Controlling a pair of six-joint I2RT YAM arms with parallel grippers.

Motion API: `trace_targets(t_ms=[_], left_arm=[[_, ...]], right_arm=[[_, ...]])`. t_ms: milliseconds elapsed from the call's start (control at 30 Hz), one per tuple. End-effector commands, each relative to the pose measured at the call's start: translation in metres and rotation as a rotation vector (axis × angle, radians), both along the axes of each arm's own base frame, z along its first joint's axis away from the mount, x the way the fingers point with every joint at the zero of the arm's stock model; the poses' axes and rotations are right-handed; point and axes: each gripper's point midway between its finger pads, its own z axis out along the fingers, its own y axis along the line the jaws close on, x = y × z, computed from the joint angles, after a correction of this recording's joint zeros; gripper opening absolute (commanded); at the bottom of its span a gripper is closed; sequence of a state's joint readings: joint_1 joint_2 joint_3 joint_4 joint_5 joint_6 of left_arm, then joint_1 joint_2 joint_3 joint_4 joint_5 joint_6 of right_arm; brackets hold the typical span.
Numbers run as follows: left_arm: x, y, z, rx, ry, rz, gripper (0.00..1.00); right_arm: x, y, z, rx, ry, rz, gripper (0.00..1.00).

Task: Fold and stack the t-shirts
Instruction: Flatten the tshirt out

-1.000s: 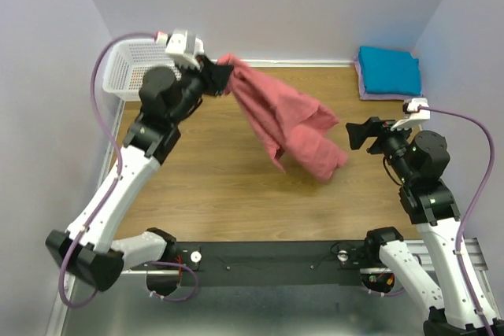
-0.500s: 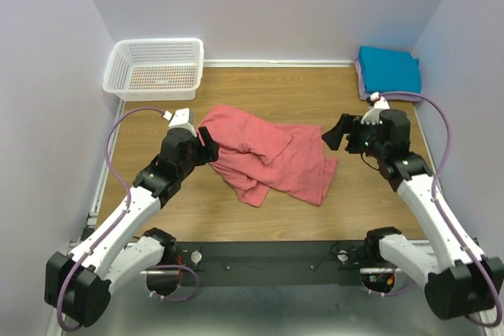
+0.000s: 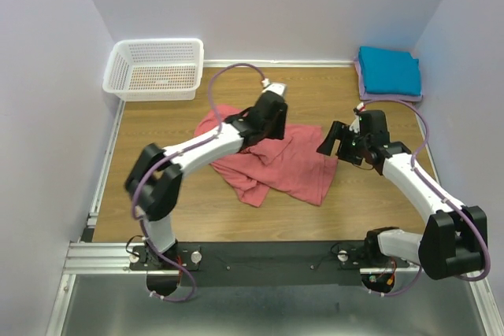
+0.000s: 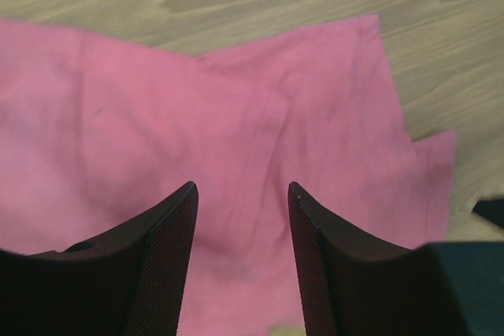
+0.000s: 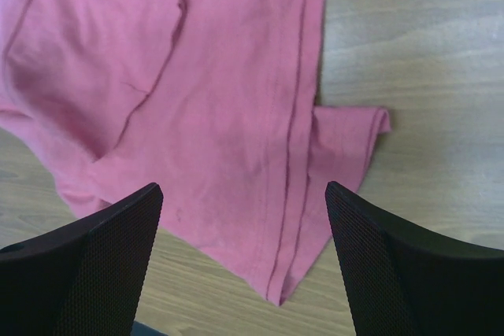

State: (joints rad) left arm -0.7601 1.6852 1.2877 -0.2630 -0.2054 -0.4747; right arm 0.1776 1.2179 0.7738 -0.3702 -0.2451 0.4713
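Note:
The salmon-pink t-shirt [image 3: 276, 164] lies crumpled and partly spread in the middle of the table. My left gripper [image 3: 256, 134] hovers over its upper middle, open and empty, with pink cloth [image 4: 236, 100] under the fingers [image 4: 169, 234]. My right gripper [image 3: 326, 145] is wide open and empty at the shirt's right edge, above a hem corner [image 5: 283, 289] of the shirt [image 5: 213, 84]. The teal-blue t-shirt [image 3: 388, 71] lies folded at the back right on top of the pale lavender t-shirt [image 3: 363, 89], of which only an edge shows.
A white lattice basket [image 3: 153, 68] stands at the back left corner. Lilac walls close the table at the back and both sides. Bare wood [image 3: 173, 202] shows at the front left, and more wood [image 3: 386, 210] at the front right.
The pink shirt has gone from hanging in my left gripper to lying on the table. My left gripper has let go and moved right over the shirt. My right gripper moved in to the shirt's right edge.

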Motion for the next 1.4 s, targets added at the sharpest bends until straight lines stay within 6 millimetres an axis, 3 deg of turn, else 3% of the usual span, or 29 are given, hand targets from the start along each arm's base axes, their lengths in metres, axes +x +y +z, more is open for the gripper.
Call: trace_targets(t_ms=[0,67,100,167,200,267,567,1000,1367], left_arm=[[0.012,-0.026,-0.030,0.129,0.037,-0.003,0.55],[0.023,-0.046,-0.042,0.150,0.056,0.011,0.50],[0.031,-0.057,-0.033,0.123,0.043,0.017,0.46],[0.033,-0.067,-0.045,0.129,0.072,0.013,0.45],[0.033,-0.071,-0.061,0.149,0.098,0.012,0.44],[0.037,-0.078,-0.070,0.151,0.110,0.023,0.44],[0.049,-0.084,-0.100,0.179,0.129,0.066,0.45],[0.060,-0.080,-0.123,0.198,0.121,0.156,0.43],[0.058,-0.071,-0.116,0.197,0.098,0.177,0.00]], right_arm=[[-0.015,-0.017,-0.020,-0.075,0.082,-0.077,0.91],[-0.020,-0.024,-0.024,-0.107,0.098,-0.096,0.91],[-0.022,-0.025,-0.024,-0.113,0.102,-0.099,0.91],[-0.026,-0.027,-0.026,-0.120,0.108,-0.101,0.91],[-0.028,-0.027,-0.026,-0.120,0.107,-0.097,0.91],[-0.031,-0.026,-0.026,-0.112,0.108,-0.092,0.91],[-0.040,-0.025,-0.032,-0.109,0.118,-0.061,0.91],[-0.039,-0.021,-0.033,-0.110,0.120,-0.015,0.91],[-0.039,-0.021,-0.033,-0.111,0.119,-0.020,0.91]])
